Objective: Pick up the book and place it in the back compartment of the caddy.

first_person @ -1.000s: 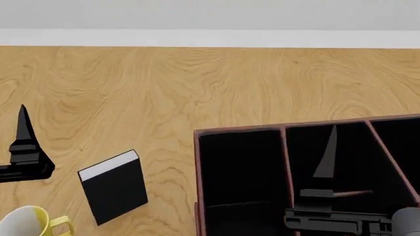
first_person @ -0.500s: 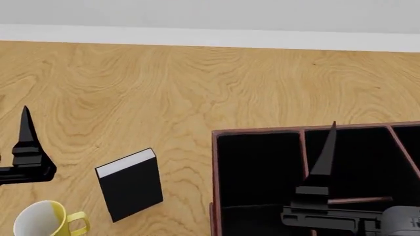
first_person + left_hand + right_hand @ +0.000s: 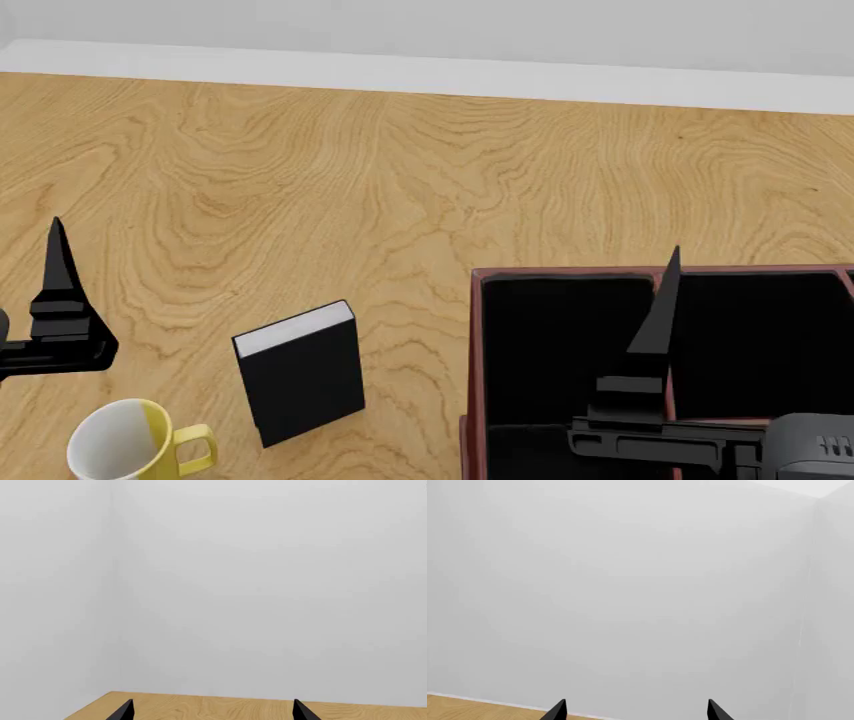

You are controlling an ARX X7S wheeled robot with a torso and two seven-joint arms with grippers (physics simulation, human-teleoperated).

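Step in hand: approach — the pick has not begun. The book (image 3: 302, 371) stands upright on the bench (image 3: 400, 180), untouched, at about 7 o'clock in the head view, page edge facing up. The caddy (image 3: 470, 350) sits at 5 o'clock, apart from the book, its cells showing black and nothing visible in them.

Left claw (image 3: 56, 300) hangs at 9 o'clock, beside the book but apart from it; its wrist view shows two tips spread with nothing between. Right claw (image 3: 657, 320) hangs over the caddy, tips likewise spread and holding nothing.

A yellow mug (image 3: 127, 445) stands just beside the book's near corner.

Next move, as judged: bring the left claw across and down over the book, straddling its thickness — keeping off the mug.
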